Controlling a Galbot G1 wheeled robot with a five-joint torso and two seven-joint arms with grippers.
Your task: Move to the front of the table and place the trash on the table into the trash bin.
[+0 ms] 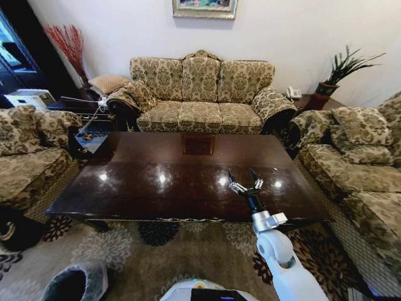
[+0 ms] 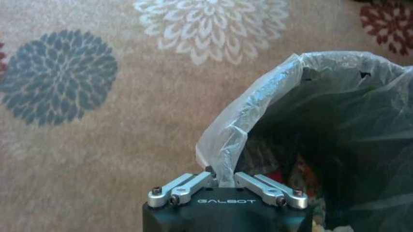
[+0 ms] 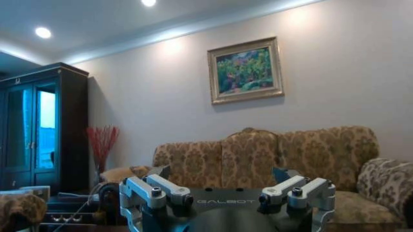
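I am looking down on the table point(image 1: 156, 182), a dark glossy wooden top with a square inlay panel point(image 1: 198, 144) near its far long edge and ceiling lights reflected along the middle. It stands on a beige carpet point(image 1: 156, 251) patterned with large flowers. A three-seat sofa point(image 1: 200, 94) in floral fabric sits behind the table against a pale wall, with a framed painting point(image 1: 205, 7) above it. A matching armchair point(image 1: 31, 157) is on the left and another sofa point(image 1: 357, 163) on the right. A vase of red twigs point(image 1: 69, 44) stands in the far left corner beside a dark cabinet point(image 3: 38, 130), and a potted plant point(image 1: 341, 69) sits on a side table at the far right.

My right gripper point(image 1: 245, 185) is raised above the near right part of the table, its jaws spread apart with nothing between them.

The trash bin point(image 1: 75, 282) stands on the carpet at the near left, lined with a translucent bag. In the left wrist view, the left gripper point(image 2: 219, 181) hangs right at the bag's rim point(image 2: 258, 106), its jaws closed together, with colourful scraps point(image 2: 303, 174) lying inside the bin.
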